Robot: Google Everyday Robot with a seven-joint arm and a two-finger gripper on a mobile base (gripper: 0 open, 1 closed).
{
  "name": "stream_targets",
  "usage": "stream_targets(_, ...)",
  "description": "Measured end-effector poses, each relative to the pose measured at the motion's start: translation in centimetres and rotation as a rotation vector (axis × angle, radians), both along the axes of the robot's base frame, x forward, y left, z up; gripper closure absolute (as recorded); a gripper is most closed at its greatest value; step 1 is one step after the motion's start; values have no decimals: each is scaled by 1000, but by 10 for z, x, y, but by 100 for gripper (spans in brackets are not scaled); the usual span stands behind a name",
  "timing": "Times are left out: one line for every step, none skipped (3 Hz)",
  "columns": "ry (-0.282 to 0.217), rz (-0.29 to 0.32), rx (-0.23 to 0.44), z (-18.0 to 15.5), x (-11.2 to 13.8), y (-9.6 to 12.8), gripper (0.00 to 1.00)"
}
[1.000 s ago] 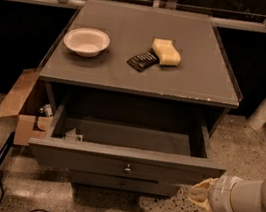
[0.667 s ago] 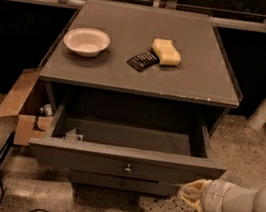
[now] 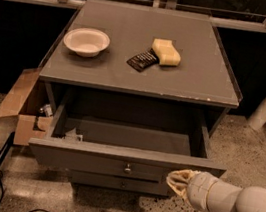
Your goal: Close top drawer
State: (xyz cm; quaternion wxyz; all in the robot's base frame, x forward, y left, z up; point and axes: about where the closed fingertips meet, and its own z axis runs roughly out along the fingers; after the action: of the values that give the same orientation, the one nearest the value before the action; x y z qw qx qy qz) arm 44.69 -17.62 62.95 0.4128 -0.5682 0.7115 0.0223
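Camera view: one pincer point(image 3: 178, 179) before drawer point(image 3: 83, 160)

the gripper point(image 3: 177, 179) sits at the top drawer point(image 3: 78, 160) front, its arm point(image 3: 240, 206) cut off bottom right.

Grey cabinet top point(image 3: 142, 79) carries three things. Yellow sponge point(image 3: 166, 52) sits right of centre. Dark flat packet point(image 3: 141, 60) touches the sponge's front-left side. White bowl point(image 3: 86, 42) is well left of the sponge. Gripper point(image 3: 177, 179) is well in front of the sponge and lower, at the top drawer point(image 3: 88, 161) front.
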Motion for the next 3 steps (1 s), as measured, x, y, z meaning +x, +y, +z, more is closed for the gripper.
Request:
stream_targets(-45,-6,21,-5,15,3,100)
stream_targets(-84,-24,35,-9,32,3,100)
stream_targets(-102,-38,40,-11,46,1,100)
